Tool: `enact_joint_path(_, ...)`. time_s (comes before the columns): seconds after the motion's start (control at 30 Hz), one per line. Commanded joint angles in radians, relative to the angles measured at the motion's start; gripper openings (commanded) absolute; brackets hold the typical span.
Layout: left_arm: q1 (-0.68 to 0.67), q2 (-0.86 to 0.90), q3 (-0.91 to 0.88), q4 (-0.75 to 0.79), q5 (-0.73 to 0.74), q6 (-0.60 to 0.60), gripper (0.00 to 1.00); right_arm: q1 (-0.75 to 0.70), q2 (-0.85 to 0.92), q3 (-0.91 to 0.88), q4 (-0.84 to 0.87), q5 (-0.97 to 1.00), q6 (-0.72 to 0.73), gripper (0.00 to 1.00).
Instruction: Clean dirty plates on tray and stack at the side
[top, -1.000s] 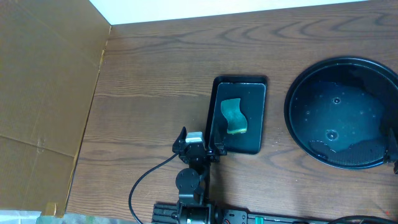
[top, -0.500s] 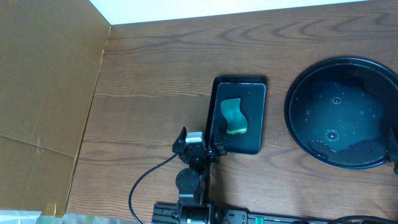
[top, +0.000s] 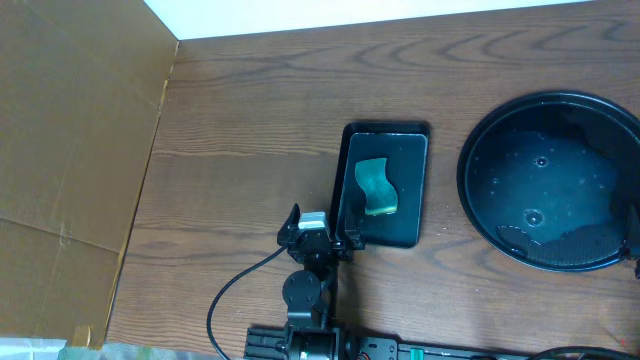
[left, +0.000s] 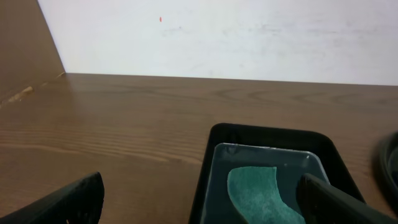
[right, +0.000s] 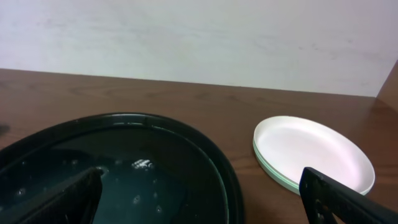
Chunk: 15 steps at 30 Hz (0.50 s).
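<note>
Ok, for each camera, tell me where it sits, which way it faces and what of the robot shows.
Overhead: above the table, looking straight down on small tray, sponge and round tray; left gripper shows near the bottom.
Left wrist: behind the left gripper, open at both bottom corners, facing the wall over small tray and sponge.
Right wrist: low by the round tray, facing the wall, plates at right; right gripper, open, at both bottom corners.
Shared: overhead and left wrist, the sponge; overhead and right wrist, the round tray.
</note>
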<state>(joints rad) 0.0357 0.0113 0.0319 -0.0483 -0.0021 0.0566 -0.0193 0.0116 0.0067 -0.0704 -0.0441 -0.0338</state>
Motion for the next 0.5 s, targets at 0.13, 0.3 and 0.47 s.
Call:
enact_joint_path(0.13,0.004,-0.007,-0.028,-0.024,-0.009,0.01,0.98,0.014,-0.007,0.0,-0.009,0.026,0.048,0.99)
enact_joint_path(0.3,0.004,-0.007,-0.028,-0.024,-0.01,0.01,0.99,0.014,-0.007,0.0,-0.009,0.025,0.039,0.99)
enact_joint_path(0.47,0.004,-0.007,-0.028,-0.024,-0.01,0.01,0.98,0.014,-0.007,0.0,-0.008,0.025,0.032,0.99)
